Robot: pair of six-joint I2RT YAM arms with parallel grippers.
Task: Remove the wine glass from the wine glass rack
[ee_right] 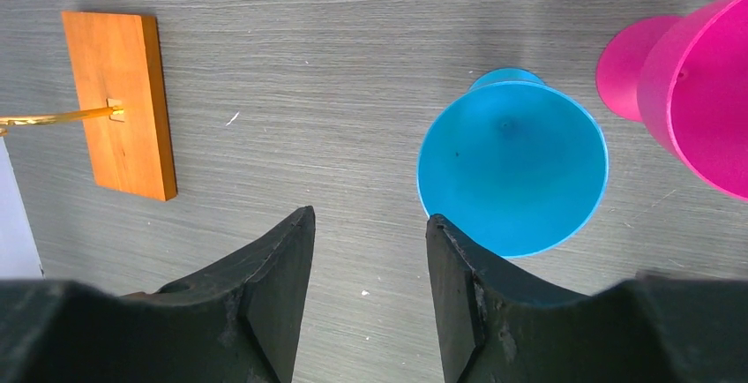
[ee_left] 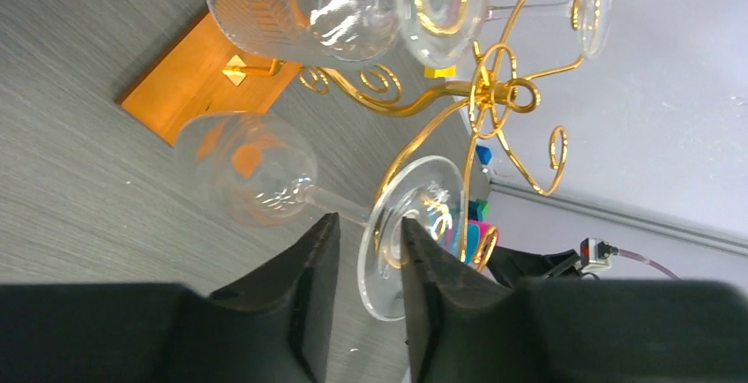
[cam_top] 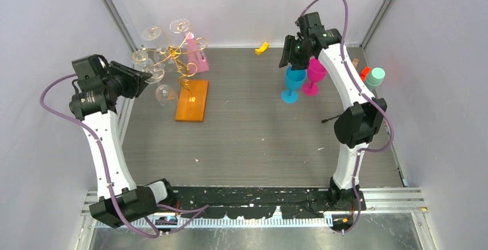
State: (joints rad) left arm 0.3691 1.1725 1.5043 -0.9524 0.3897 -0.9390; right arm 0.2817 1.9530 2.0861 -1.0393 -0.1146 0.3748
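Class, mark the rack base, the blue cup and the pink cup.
Rack base (ee_right: 113,74): right wrist view, flat top.
Blue cup (ee_right: 512,161): right wrist view, inside bowl.
Pink cup (ee_right: 706,101): right wrist view, bowl.

Far left of table (cam_top: 259,140): wine glass rack (cam_top: 183,51) upright on flat orange base (cam_top: 193,101). Clear wine glasses (cam_top: 152,33) hang from its gold arms. Left gripper (cam_top: 145,78) at rack's left side, among lower glasses. Right gripper (cam_top: 293,60) hovers over blue goblet (cam_top: 293,83); pink goblet (cam_top: 314,72) just beside.
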